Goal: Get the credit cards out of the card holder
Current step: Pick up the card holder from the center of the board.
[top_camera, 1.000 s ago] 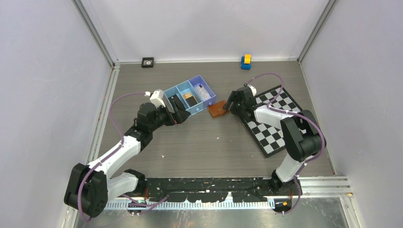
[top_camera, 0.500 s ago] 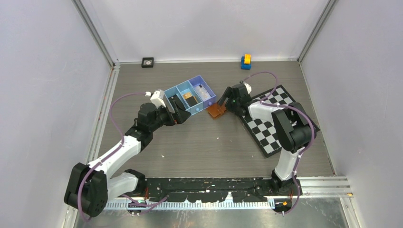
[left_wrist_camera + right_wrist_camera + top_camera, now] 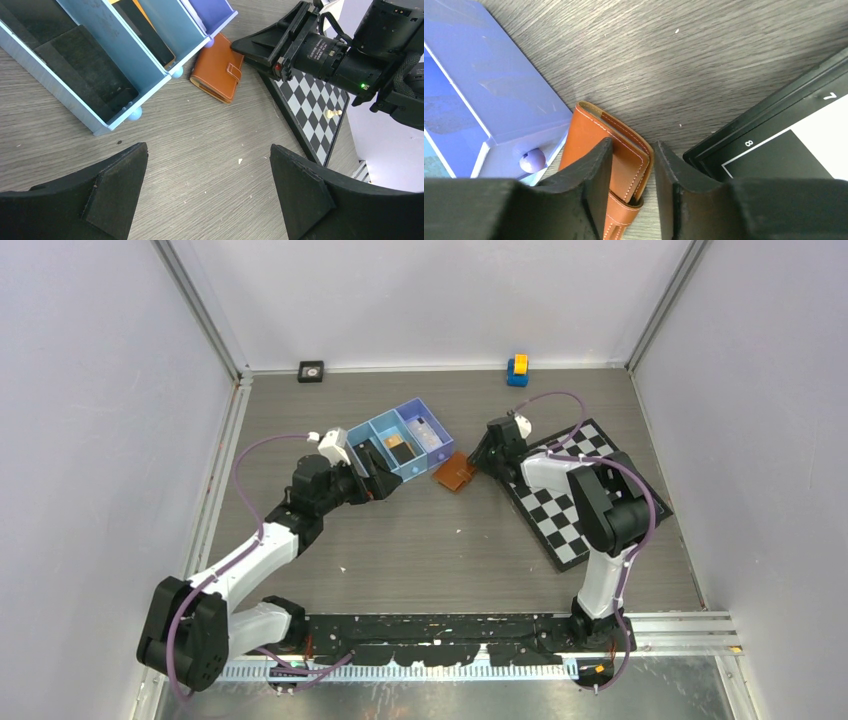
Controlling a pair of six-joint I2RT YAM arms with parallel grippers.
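**Right fingers astride the holder's edge, holder not opened yet**

We see the right fingers [image 3: 591, 190] at bottom centre of the right wrist view, half closed astride the right-hand edge of the card holder [image 3: 586, 132]. One finger lies over its top face. The other drops just beside the edge, next to the chequered board [image 3: 784, 150]. We cannot tell whether they pinch the leather or only bracket it. Our read on why: the holder lies flat, so an edge is the only thing to catch, and the gap by the board leaves room for the outer finger.

The left fingers [image 3: 112, 195], in the lower corners of the left wrist view, are spread wide with nothing between them. They hang over bare worktop [image 3: 200, 150] below the blue tray [image 3: 150, 65], probably waiting to brace the holder.

The holder sits at the centre of the overhead view, folded, and its strap [image 3: 233, 70] looks fastened. It lies between the tray's lower right corner and the board's upper left corner, tight by a tray foot. No credit cards show; we judge they are inside. Flat dark and orange pieces lie in the tray compartments, and we can't tell what they are.
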